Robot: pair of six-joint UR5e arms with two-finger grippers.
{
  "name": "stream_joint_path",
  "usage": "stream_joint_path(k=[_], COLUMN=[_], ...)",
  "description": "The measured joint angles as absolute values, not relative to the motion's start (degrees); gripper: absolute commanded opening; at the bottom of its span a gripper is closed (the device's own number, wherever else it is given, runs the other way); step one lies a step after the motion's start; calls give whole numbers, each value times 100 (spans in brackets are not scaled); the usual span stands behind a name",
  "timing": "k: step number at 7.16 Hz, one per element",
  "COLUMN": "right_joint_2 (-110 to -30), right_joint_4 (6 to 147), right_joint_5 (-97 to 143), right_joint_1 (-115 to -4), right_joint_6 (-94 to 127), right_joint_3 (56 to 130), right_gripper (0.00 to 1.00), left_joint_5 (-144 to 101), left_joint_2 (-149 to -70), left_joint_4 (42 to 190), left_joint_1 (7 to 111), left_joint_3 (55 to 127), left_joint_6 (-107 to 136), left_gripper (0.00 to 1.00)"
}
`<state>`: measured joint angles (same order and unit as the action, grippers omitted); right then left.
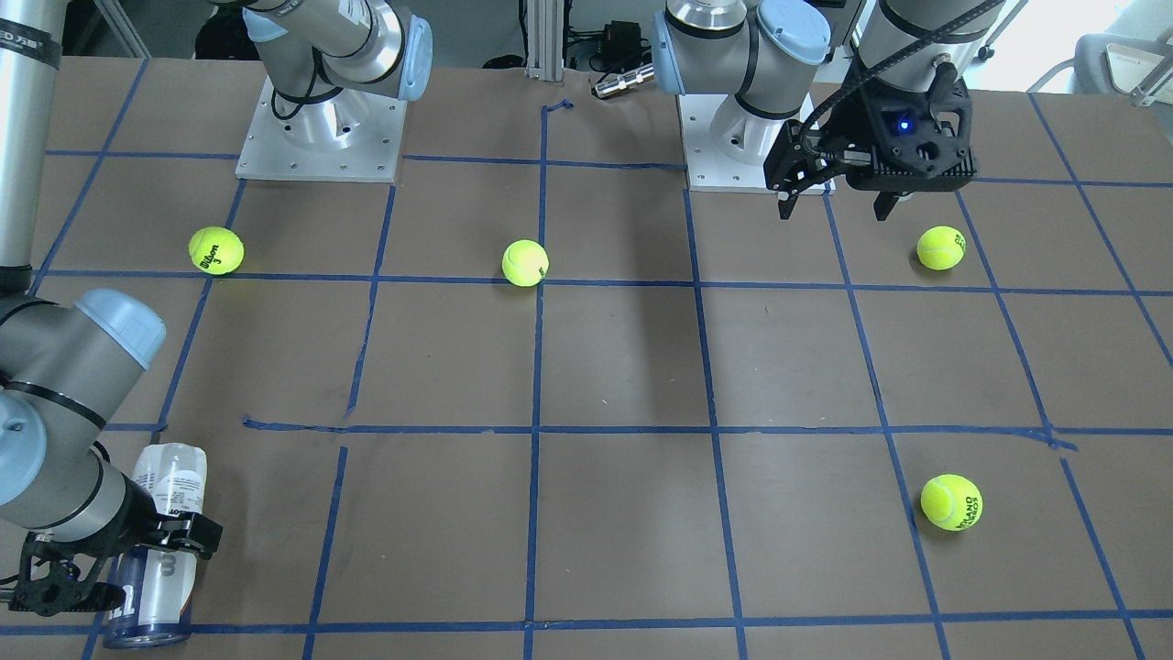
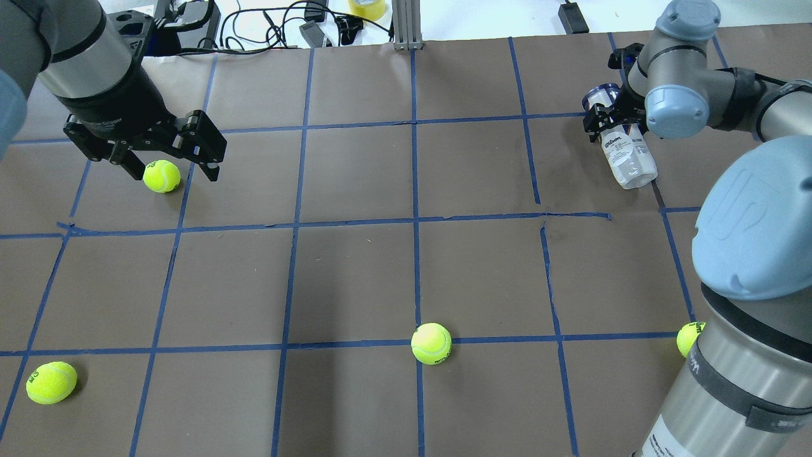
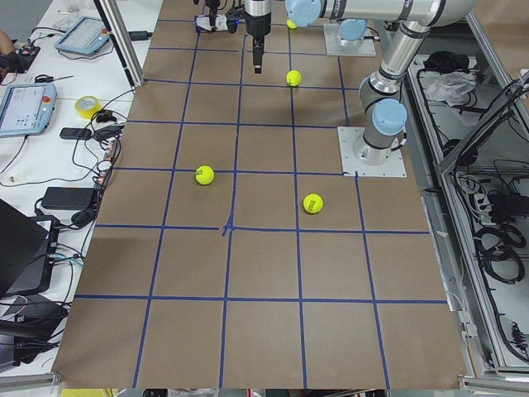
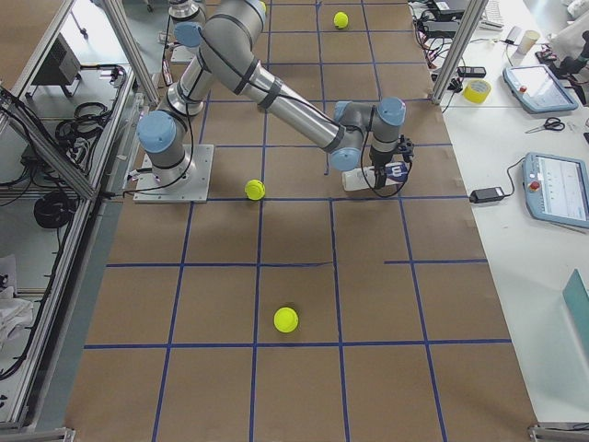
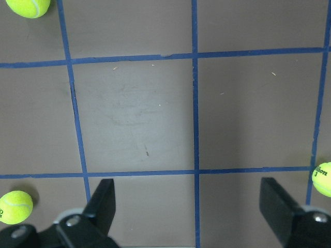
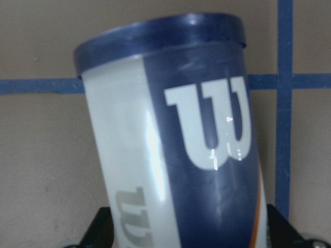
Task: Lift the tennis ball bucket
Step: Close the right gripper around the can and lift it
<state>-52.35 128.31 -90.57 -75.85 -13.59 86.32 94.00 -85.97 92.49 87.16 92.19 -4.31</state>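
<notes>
My right gripper (image 2: 602, 120) is open low over the tennis ball can (image 2: 625, 155), which lies on its side between my fingers, long axis crossing them. My left gripper (image 2: 166, 166), fingers apart, hangs well away over bare table between loose balls (image 2: 161, 176).

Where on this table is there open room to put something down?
The widest bare stretch is mid-table, between the ball on the centre line and the far ball on the left. It is crowded at the far corner, where the right gripper meets the can.
</notes>
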Motion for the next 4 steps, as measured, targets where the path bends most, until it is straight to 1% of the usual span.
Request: stream_joint_path(k=[2,4], right_joint_2=[-5241,-5247], right_joint_4=[12828,12768], right_joint_5=[-9063,-9087], right_joint_1=[-7581,-7545], right_joint_6=[-1526,-2212], right_joint_3=[8625,8610], right_gripper=[99,97], left_joint_5=[9431,9439], left_joint_2=[-8596,-8595], left_joint_4=[9253,9275], left_joint_1=[8718,8719], left_joint_3=[9225,9228], left_joint_6=[-431,-431], left_gripper=[100,100])
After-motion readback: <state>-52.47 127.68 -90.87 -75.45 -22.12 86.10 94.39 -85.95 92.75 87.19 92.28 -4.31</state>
